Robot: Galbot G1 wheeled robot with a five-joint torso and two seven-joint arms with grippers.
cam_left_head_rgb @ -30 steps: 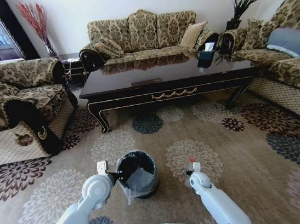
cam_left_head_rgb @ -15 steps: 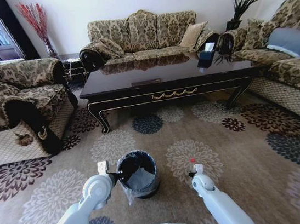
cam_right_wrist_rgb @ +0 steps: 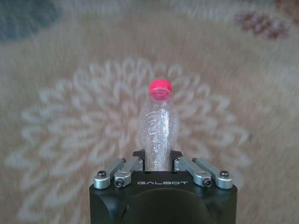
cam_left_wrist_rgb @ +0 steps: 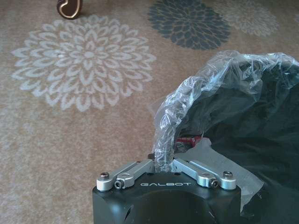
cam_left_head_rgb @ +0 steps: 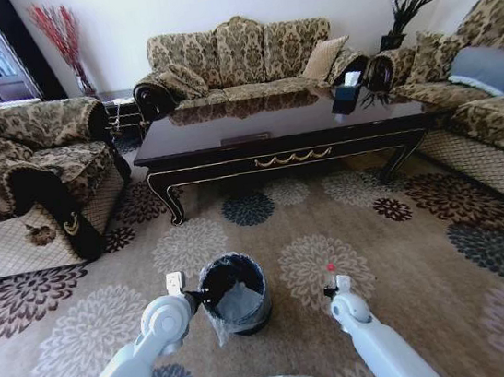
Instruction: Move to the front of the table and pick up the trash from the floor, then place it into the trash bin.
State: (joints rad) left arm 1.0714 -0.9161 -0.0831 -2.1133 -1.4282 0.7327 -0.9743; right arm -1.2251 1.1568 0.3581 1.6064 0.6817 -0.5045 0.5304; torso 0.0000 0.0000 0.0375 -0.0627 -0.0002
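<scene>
We held the clear red-capped bottle clamped in our right gripper above the carpet, right of the black trash bin, whose liner our left gripper pinched at the left rim; the drop step called for carrying it leftward over the opening

Bottle: base hidden within the right gripper; carpet behind it blurred. Trash bin: cut off at the left wrist frame's edge; a red item under the liner too obscured to identify. Left gripper: fingertips hidden behind the liner fold.
</scene>
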